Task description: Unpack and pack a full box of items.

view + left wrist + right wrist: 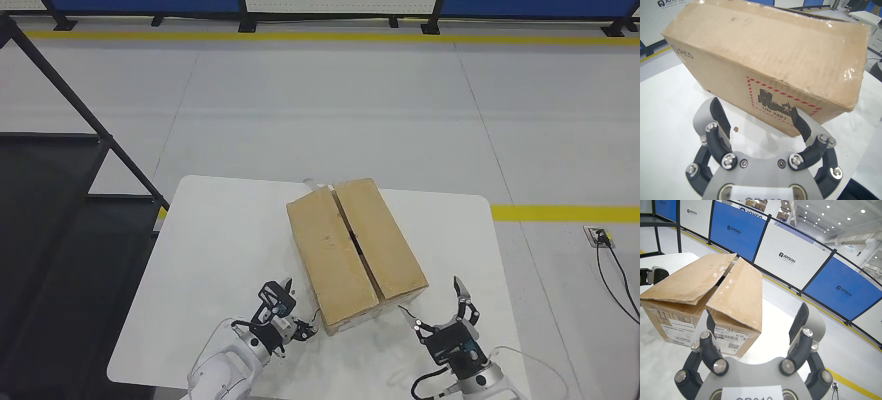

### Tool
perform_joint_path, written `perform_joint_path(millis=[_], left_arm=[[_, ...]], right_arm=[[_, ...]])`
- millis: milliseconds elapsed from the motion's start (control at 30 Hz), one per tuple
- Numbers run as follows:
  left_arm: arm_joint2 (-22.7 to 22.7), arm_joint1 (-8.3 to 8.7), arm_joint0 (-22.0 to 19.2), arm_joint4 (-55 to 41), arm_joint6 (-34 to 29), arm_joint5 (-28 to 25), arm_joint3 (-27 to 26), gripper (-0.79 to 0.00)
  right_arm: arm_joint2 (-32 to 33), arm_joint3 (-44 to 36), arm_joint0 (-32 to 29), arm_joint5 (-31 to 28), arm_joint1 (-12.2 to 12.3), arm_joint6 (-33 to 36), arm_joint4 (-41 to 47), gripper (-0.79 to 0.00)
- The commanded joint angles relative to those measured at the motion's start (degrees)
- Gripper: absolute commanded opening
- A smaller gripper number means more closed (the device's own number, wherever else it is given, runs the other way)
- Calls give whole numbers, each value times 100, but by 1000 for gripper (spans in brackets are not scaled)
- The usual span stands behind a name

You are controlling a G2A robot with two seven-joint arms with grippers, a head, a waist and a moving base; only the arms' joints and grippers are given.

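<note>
One cardboard box (355, 250) sits mid-bench (215, 270), set at a slant, its two top flaps folded down with a dark gap along the seam. Left claw (281, 298): spread wide, empty, low beside the box's robot-side left corner, close but not touching. Right claw (433, 303): spread, empty, just off the right corner. Small brown scrap (736, 129) near the left claw.

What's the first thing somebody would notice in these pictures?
The big brown cardboard box in the middle of the white table, its two top flaps lying loosely shut with a dark gap between them. Next, the left gripper and the right gripper, both open and empty, one at each side of the box's near end.
</note>
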Motion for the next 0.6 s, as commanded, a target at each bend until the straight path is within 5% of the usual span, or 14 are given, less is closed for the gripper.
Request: perform_joint_path(millis=[0,567], left_arm=[[42,-9,-24,-2,-5,-1,0,0],[384,-110,-386,-187,-143,-102,223,0]], right_arm=[[16,-8,-24,9,-1,-15,4,0],[217,-82,-263,64,-8,-159,94,0]])
